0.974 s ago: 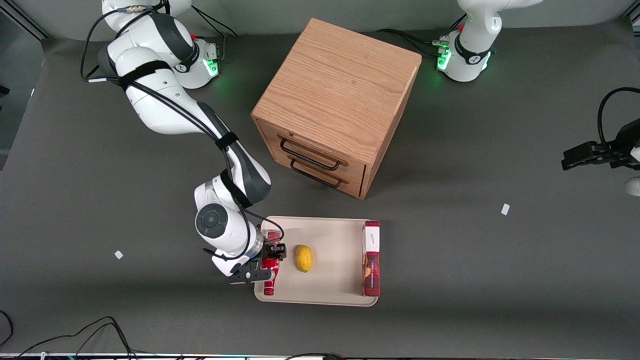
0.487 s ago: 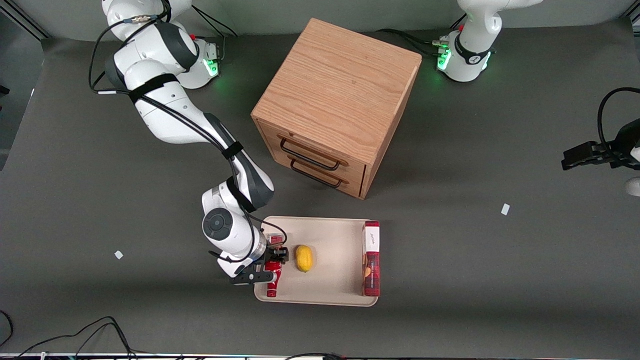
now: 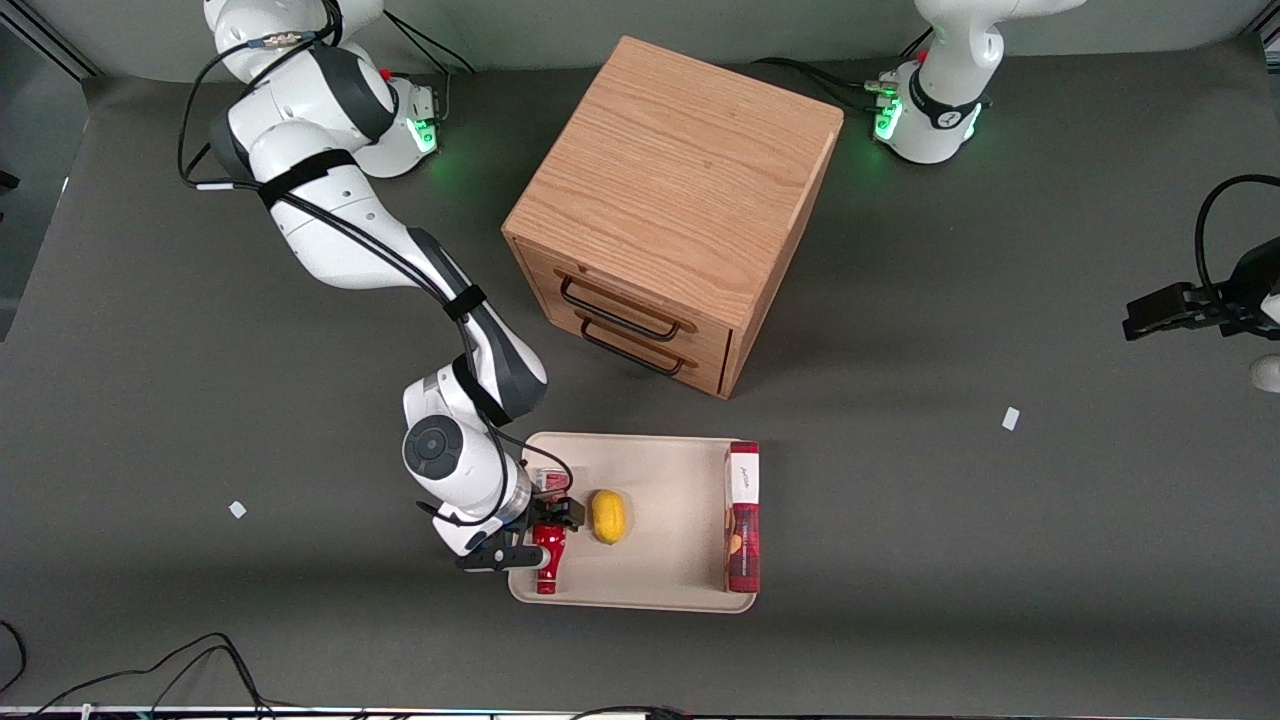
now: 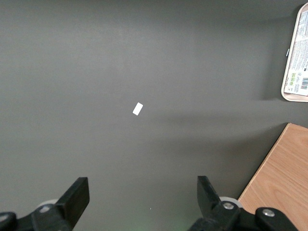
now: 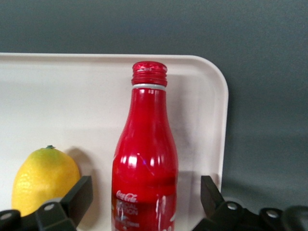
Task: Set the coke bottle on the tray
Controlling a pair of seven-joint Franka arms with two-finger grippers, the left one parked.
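Note:
The coke bottle is slim and red, and lies flat on the beige tray at its end toward the working arm. Its red cap points toward the front camera. My right gripper is low over the bottle's body and open. One finger stands on each side of the bottle, with a gap to it. The right wrist view shows the bottle on the tray between the black fingers, with tray showing on both sides.
A lemon lies on the tray beside the bottle and also shows in the right wrist view. A flat red box lies along the tray's end toward the parked arm. A wooden drawer cabinet stands farther from the front camera.
My gripper moved down a little with the bottle, then its fingers spread apart and let go. The bottle now rests on the tray.

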